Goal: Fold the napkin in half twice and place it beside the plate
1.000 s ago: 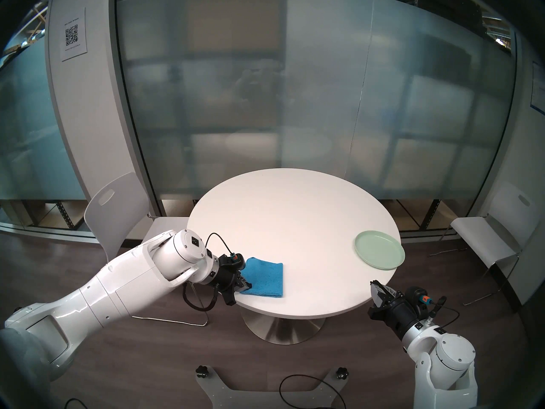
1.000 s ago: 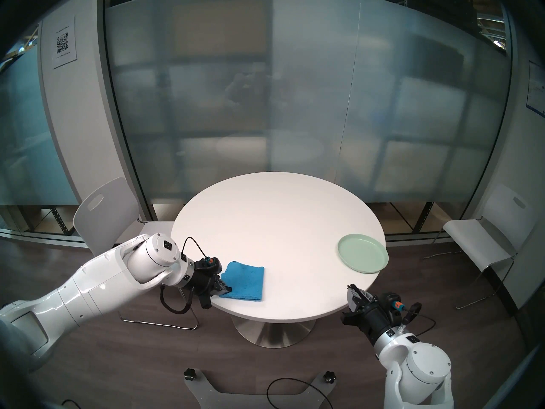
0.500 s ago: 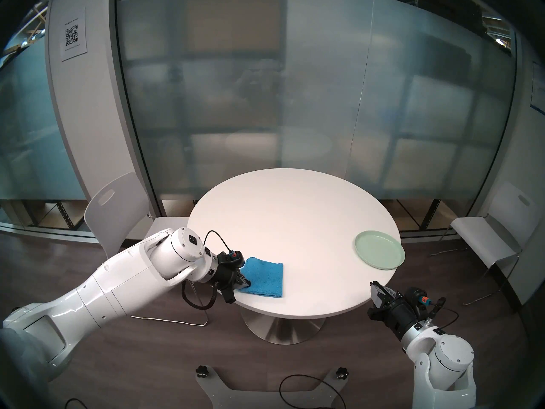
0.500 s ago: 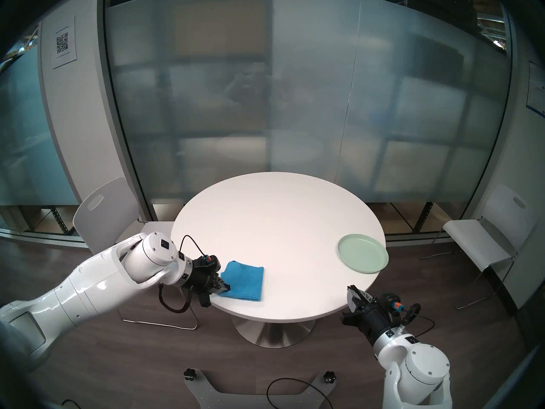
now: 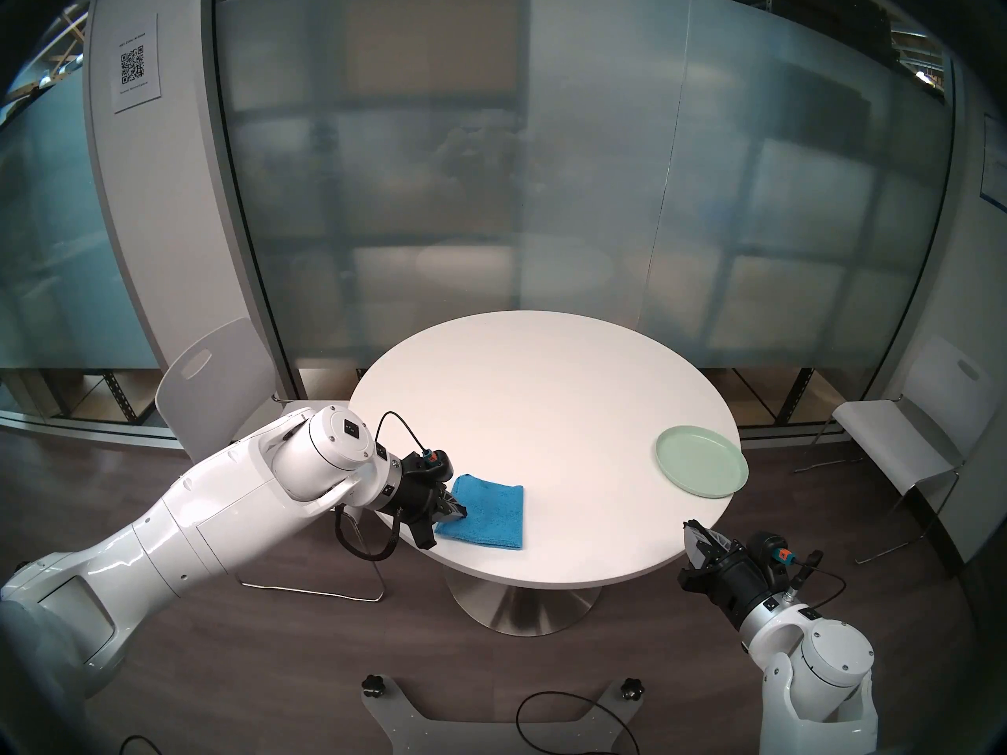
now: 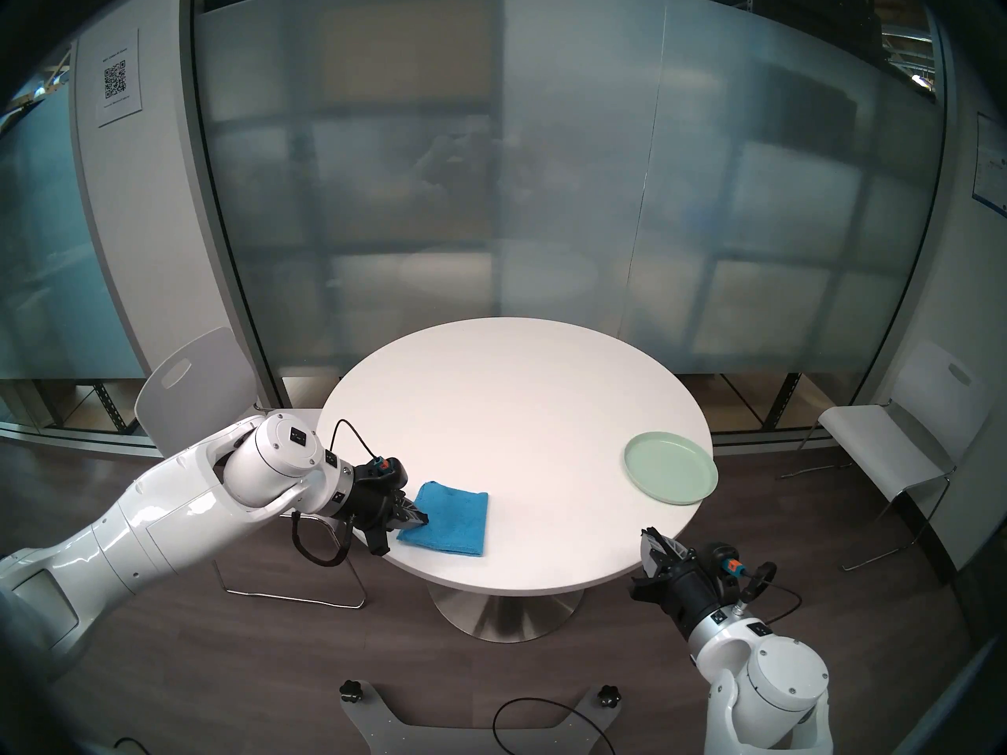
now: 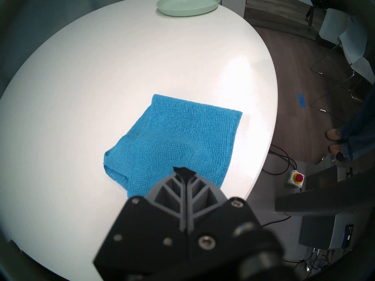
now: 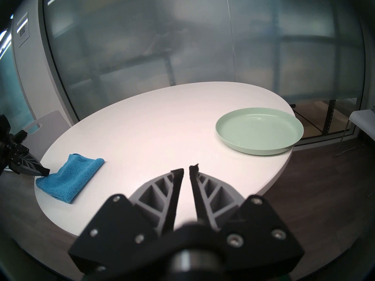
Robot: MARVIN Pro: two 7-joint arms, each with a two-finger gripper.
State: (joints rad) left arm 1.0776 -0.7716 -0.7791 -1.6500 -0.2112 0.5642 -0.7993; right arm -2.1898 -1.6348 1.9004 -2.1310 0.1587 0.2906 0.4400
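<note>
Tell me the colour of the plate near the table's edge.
Pale mint green, plain with no pattern; the plate shows best in the right wrist view.

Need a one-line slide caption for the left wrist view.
Left gripper pinching the folded blue napkin on the white table; mint plate far across.

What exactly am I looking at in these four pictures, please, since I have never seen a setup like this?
It is a two-armed white robot at a round white table. Two pictures come from cameras on its head, looking down; the other two sit on its wrists, looking past each tool. On the table lie a folded blue napkin and, apart from it, an empty mint-green plate. The left tool is shut on the napkin's near edge. The right tool holds nothing, its fingers slightly apart.
</note>
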